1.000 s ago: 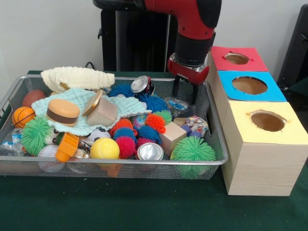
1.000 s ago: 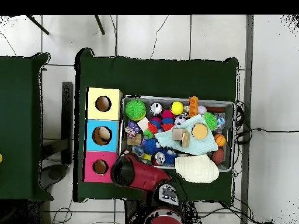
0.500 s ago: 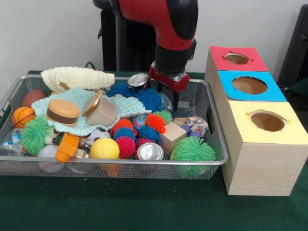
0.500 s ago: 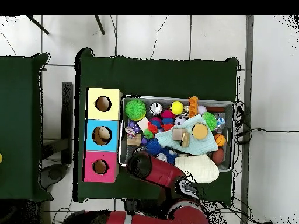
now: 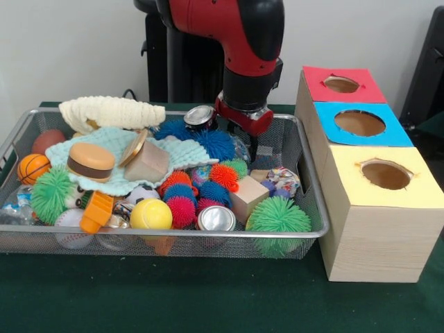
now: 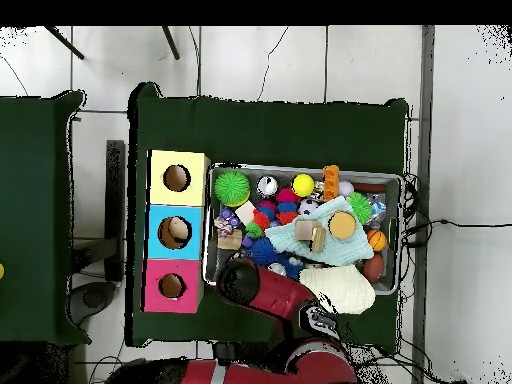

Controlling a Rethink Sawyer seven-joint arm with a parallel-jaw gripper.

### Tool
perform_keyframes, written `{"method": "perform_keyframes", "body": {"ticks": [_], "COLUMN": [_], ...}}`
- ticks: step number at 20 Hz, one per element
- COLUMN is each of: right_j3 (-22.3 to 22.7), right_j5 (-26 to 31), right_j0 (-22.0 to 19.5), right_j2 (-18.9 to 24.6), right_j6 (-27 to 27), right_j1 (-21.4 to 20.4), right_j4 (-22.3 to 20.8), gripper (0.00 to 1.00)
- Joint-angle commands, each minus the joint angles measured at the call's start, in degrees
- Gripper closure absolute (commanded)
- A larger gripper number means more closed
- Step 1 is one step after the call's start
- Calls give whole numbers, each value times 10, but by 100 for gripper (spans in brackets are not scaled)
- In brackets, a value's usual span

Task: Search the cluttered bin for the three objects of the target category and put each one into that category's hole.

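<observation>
My gripper point(image 5: 241, 139) hangs open over the back of the wire bin point(image 5: 305, 232), with nothing between its fingers. One dark fingertip point(image 5: 253, 147) shows just right of a blue spiky ball point(image 5: 216, 146). A silver can point(image 5: 200, 116) lies right beside the gripper. A second can point(image 5: 216, 218) sits at the front. Red point(image 5: 182, 209), orange point(image 5: 224, 175) and green point(image 5: 277, 216) spiky balls fill the middle. Three boxes stand to the right, each with one hole: red point(image 5: 341, 84), blue point(image 5: 359, 123) and yellow point(image 5: 386, 174). In the overhead view the arm point(image 6: 245, 283) hides the gripper.
A toy burger point(image 5: 91, 161) rests on a mint cloth point(image 5: 118, 182) beside a cream cloth point(image 5: 111, 111). A wooden block point(image 5: 248, 198), a yellow ball point(image 5: 150, 215), a basketball point(image 5: 32, 167) and a green spiky ball point(image 5: 50, 194) crowd the bin. A black stand point(image 5: 187, 62) rises behind.
The arm edged left over the bin's back right, next to the can. Over the last half second it barely moved.
</observation>
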Motion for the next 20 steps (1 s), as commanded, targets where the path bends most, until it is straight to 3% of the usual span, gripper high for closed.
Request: {"method": "perform_keyframes", "body": {"ticks": [1, 4, 5, 20], "right_j3": [-39, -34, -30, -12], "right_j5": [-10, -15, -10, 36], "right_j0": [3, 25, 24, 42], "right_j2": [38, 20, 24, 20], "right_j6": [70, 64, 66, 85], "right_j1": [7, 5, 5, -23], "right_j4": [7, -4, -1, 22], "gripper": [0, 0, 100, 100]}}
